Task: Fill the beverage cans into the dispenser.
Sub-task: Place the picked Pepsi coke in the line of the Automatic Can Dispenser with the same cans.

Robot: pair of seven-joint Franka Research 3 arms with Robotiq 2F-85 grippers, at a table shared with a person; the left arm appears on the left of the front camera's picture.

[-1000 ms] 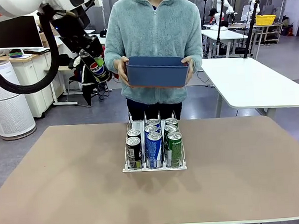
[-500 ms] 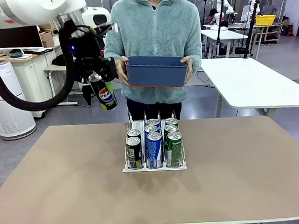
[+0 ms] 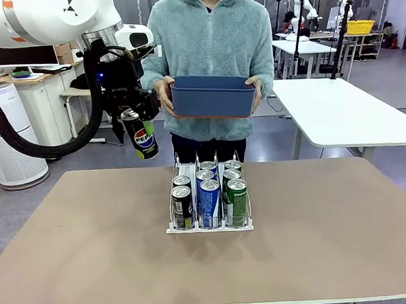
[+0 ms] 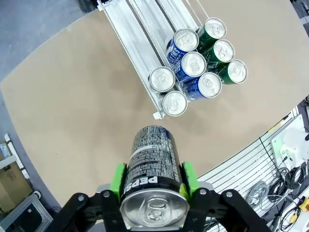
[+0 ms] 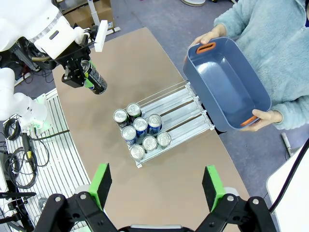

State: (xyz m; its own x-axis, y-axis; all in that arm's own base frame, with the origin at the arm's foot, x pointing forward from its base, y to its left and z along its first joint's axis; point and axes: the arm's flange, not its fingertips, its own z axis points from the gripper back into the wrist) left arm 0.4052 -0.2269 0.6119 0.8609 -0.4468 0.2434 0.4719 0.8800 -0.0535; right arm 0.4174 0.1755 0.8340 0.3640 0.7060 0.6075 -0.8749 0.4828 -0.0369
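Honestly, with my left gripper (image 3: 138, 125) clamped on the tilted Pepsi can (image 3: 143, 137) beside the dispenser (image 3: 210, 224) and my right gripper (image 5: 157, 186) open, I fear snagging its wire frame.

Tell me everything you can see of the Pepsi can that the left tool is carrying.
The Pepsi can is slim, black aluminium with a silver top, its pull tab unopened, fine white print along its side. The left tool is shut on it, green pads pressing opposite sides near the top. It hangs tilted in the air, left of the dispenser, touching nothing else.
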